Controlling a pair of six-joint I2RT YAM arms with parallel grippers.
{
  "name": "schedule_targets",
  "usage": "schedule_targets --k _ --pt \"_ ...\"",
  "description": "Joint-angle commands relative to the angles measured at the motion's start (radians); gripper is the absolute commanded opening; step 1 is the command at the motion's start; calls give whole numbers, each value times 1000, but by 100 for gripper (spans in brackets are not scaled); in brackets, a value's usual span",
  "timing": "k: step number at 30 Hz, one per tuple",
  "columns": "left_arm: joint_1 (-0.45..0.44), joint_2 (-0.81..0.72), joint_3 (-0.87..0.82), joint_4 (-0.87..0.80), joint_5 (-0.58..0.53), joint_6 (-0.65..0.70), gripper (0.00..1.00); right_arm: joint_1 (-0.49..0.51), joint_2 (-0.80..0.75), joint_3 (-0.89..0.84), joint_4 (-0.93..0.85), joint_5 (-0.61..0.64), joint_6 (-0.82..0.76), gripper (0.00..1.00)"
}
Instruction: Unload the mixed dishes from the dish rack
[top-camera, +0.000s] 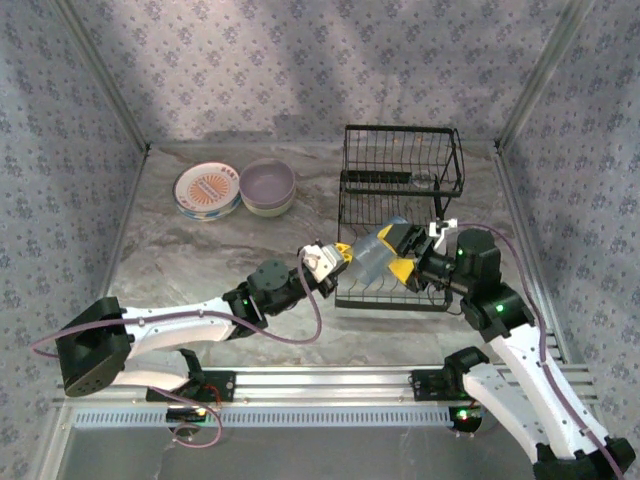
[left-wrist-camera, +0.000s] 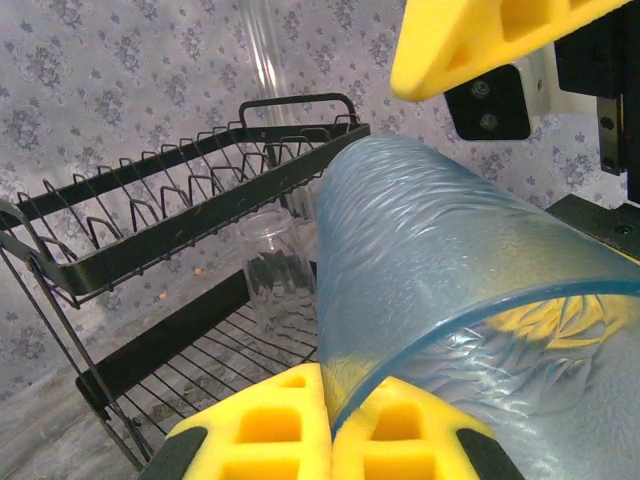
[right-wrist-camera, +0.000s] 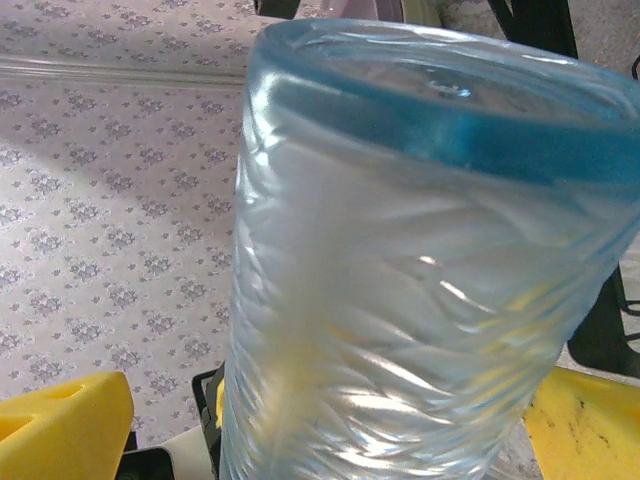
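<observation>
From above, we see a stack of plates (top-camera: 207, 190) with an orange-patterned one on top and a lavender bowl (top-camera: 268, 186), both set on the table (top-camera: 200, 265) well apart from the dish rack (top-camera: 402, 128); we judge those unloaded. The translucent blue cup (top-camera: 370, 255) hangs over the rack's near section between the left gripper (top-camera: 345, 255) and the right gripper (top-camera: 397, 252). From the left wrist, the left gripper's yellow fingers (left-wrist-camera: 270, 435) are pinched on the cup's rim, and one right finger (left-wrist-camera: 470, 45) stands clear above the cup. A clear glass (left-wrist-camera: 275, 270) sits in the rack, so we reckon it is left to unload. From the right wrist, the yellow fingers (right-wrist-camera: 60, 425) stand spread wide on either side of the cup, not clamping it; the cup has yet to reach the table.
</observation>
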Motion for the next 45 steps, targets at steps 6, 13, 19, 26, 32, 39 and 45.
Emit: schedule_targets --k 6,13,19,26,32,39,45 --pt "-5 -71 82 -106 -123 -106 0 2 -50 105 -222 162 -177 100" --pt "10 -181 147 -326 -215 -245 0 2 -113 152 -377 367 -327 100" --pt "90 -277 330 -849 -301 -492 0 18 -104 180 -417 447 -439 100" --pt "273 -339 469 -1334 -272 -685 0 57 -103 178 -380 529 -565 100" --pt "466 -254 605 -1636 -133 -718 0 110 -78 170 -309 561 -654 100" --pt "681 -65 681 -1749 124 -687 0 203 -57 160 -256 636 -771 100" --pt "765 88 754 -1781 154 -640 0 301 -57 147 -228 714 -853 100"
